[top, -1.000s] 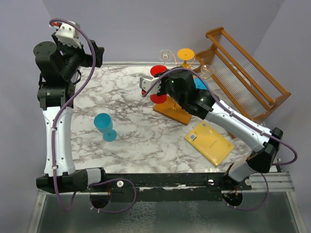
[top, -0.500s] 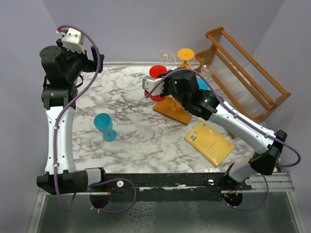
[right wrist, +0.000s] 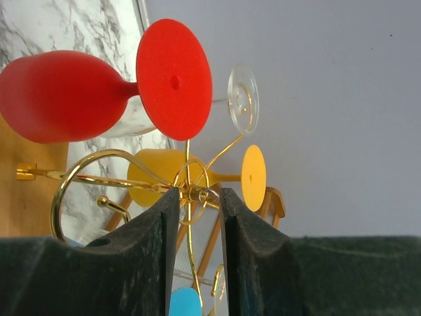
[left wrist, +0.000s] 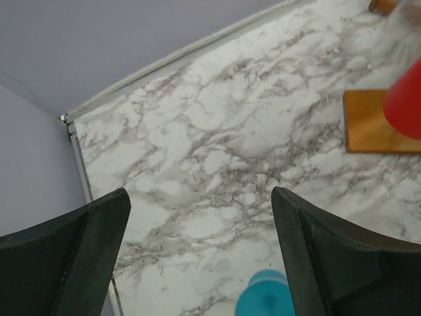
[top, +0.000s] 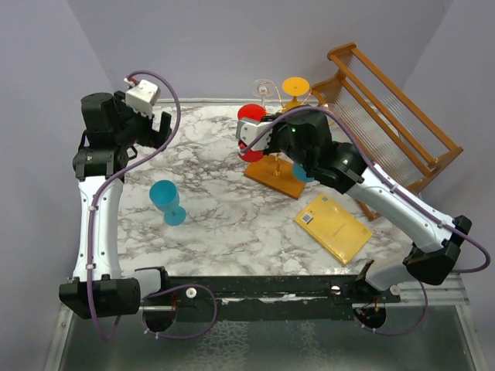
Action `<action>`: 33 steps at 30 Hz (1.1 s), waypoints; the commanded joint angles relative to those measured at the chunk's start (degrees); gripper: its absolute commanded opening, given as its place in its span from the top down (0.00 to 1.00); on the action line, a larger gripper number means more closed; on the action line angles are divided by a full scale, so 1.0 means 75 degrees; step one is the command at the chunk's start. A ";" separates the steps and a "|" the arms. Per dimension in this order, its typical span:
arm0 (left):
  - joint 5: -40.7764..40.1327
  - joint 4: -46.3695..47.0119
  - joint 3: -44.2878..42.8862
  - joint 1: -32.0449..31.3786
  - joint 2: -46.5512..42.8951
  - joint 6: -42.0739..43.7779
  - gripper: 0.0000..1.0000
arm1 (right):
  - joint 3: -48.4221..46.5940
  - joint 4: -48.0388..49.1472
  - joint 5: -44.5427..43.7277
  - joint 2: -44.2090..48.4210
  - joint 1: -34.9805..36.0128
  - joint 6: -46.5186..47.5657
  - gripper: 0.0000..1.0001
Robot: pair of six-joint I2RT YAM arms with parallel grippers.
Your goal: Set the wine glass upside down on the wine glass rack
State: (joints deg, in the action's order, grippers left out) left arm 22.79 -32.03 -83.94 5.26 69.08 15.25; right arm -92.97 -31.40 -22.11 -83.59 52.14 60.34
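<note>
Hanging upside down on the wine glass rack [top: 276, 158] in the upper middle of the top view, the red wine glass [top: 250, 131] is pointing its flat foot upward and its bowl downward, long axis roughly vertical. Opaque and matte red, it is showing a round disc foot, a short stem and a rounded bowl [right wrist: 56, 97]; in the right wrist view the foot [right wrist: 173, 79] is sitting above the gold wire arms. The right hand [right wrist: 195, 224] is hovering just beside the rack's gold centre post, fingers close together with only thin wire between them. The left hand [left wrist: 197, 263], at the upper left, is spread wide over the marble bench [top: 209, 201], gripping nothing. A teal glass [top: 166, 201] is standing upright on the bench's left.
</note>
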 commanded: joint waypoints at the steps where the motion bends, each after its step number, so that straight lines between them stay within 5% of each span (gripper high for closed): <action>1: 0.0749 -0.1684 0.0260 0.0080 -0.0499 0.1501 0.09 | -0.0836 -0.0565 0.0848 0.0461 -0.0083 -0.0919 0.68; 7: 0.0748 -0.2487 0.0797 0.0535 -0.1078 0.2412 0.08 | -0.1442 -0.0834 0.1845 0.0716 -0.0669 -0.2192 0.66; 12: 0.0609 -0.2963 0.1123 0.0737 -0.1085 0.2588 0.08 | -0.1776 -0.0620 0.2538 0.0946 -0.2047 -0.3481 0.62; 17: 0.0605 -0.3577 0.0995 0.0740 -0.0490 0.2564 0.11 | -0.1812 -0.0628 0.3145 0.1171 -0.3460 -0.4398 0.40; 21: 0.0274 -0.3873 0.1067 0.0724 -0.0125 0.2698 0.13 | -0.1410 -0.0664 0.3332 0.1460 -0.4347 -0.4613 0.12; 27: -0.0086 -0.4155 0.1363 0.0729 -0.0019 0.3386 0.18 | -0.0886 -0.0713 0.3327 0.1859 -0.5027 -0.4514 0.11; 33: -0.0135 -0.4011 0.1657 0.0663 0.0306 0.3539 0.38 | -0.0633 -0.0958 0.3958 0.2176 -0.5629 -0.4567 0.15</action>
State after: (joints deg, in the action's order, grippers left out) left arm 22.72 -61.65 -72.58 10.44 69.73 39.48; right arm -98.91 -36.73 2.83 -69.60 12.53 27.20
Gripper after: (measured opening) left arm 0.669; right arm 0.865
